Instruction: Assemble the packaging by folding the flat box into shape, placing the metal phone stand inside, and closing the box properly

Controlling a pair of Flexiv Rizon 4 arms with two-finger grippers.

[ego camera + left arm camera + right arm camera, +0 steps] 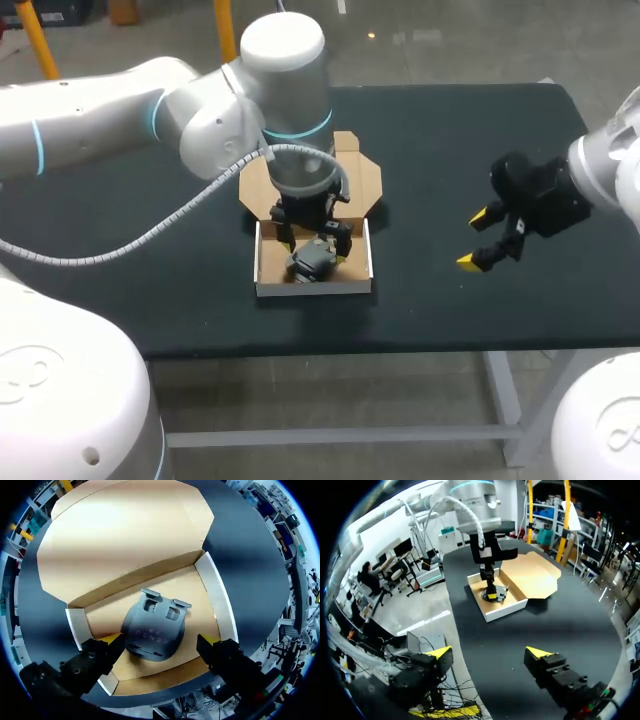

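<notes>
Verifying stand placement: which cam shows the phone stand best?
Left wrist view: the phone stand lies unobstructed on the floor of the box, between the open fingers of the left gripper. Head view: that gripper covers part of it. Right wrist view: it's small and far off, partly behind that gripper.

Robotics lab — white robot arms (100,110) over a black worktable (450,130).

phone stand (152,630) in box (218,600), lid (120,535) behind

I'm seeing my white left arm (90,115) wearing blue rings, trailing a ribbed grey cable (150,238); right end effector (478,238) black, yellow-tipped.
</notes>
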